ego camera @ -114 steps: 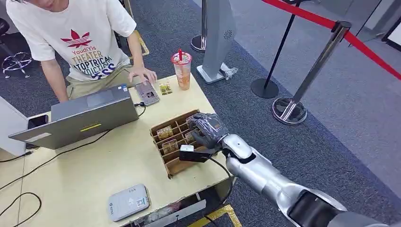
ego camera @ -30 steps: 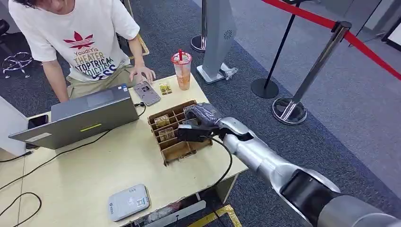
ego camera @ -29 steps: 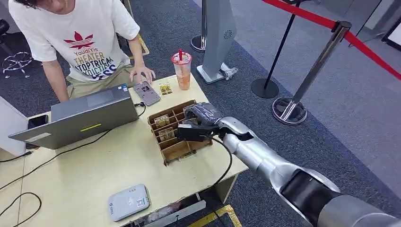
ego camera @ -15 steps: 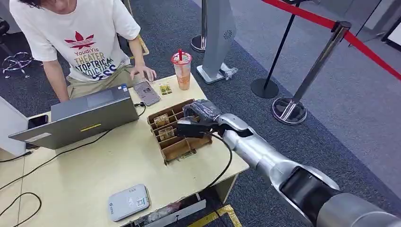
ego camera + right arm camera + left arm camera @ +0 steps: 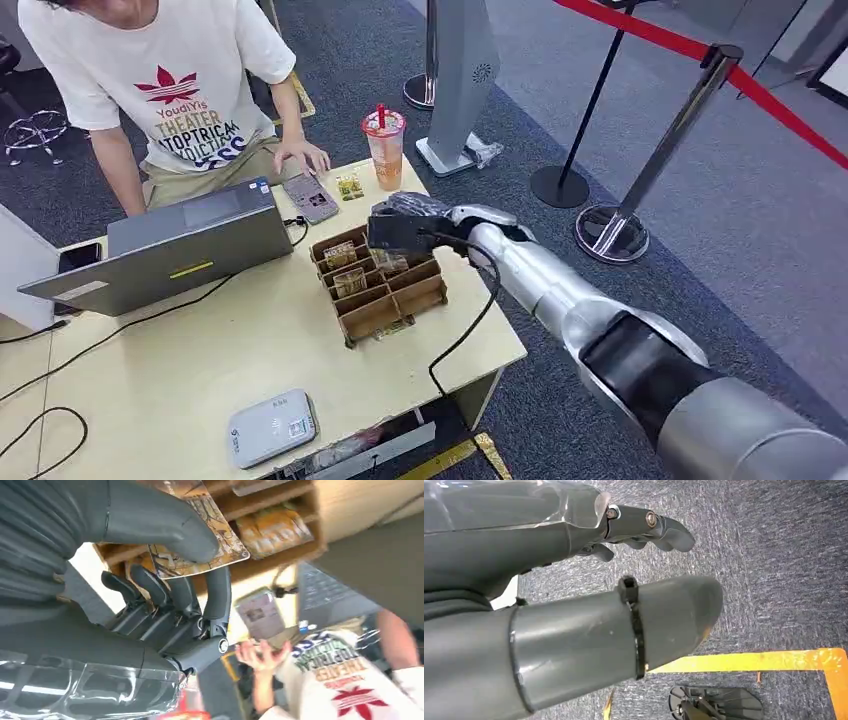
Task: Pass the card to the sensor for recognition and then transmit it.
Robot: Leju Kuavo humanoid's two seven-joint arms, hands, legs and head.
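Note:
A brown patterned card [image 5: 222,547] is pinched between the thumb and fingers of my right hand [image 5: 165,565], just above the wooden card box [image 5: 292,555]. In the head view my right hand [image 5: 405,222] hovers over the far end of that box [image 5: 378,292], which has several slots with cards in them. The white-grey sensor [image 5: 271,427] lies flat near the table's front edge, well to the left of the box. My left hand [image 5: 639,527] hangs over the carpet with nothing in it, its fingers loosely curled and clear of the thumb.
A person [image 5: 170,90] sits behind the table with a hand [image 5: 300,155] by a grey device [image 5: 310,196]. An open laptop [image 5: 180,245] stands on the left, and a drink cup [image 5: 384,148] at the far edge. Stanchions [image 5: 690,110] with red rope stand on the right.
My right hand has risen from the box's right-hand slots and moved toward the far end of the box, with the card in its fingers. The sensor lies as before.

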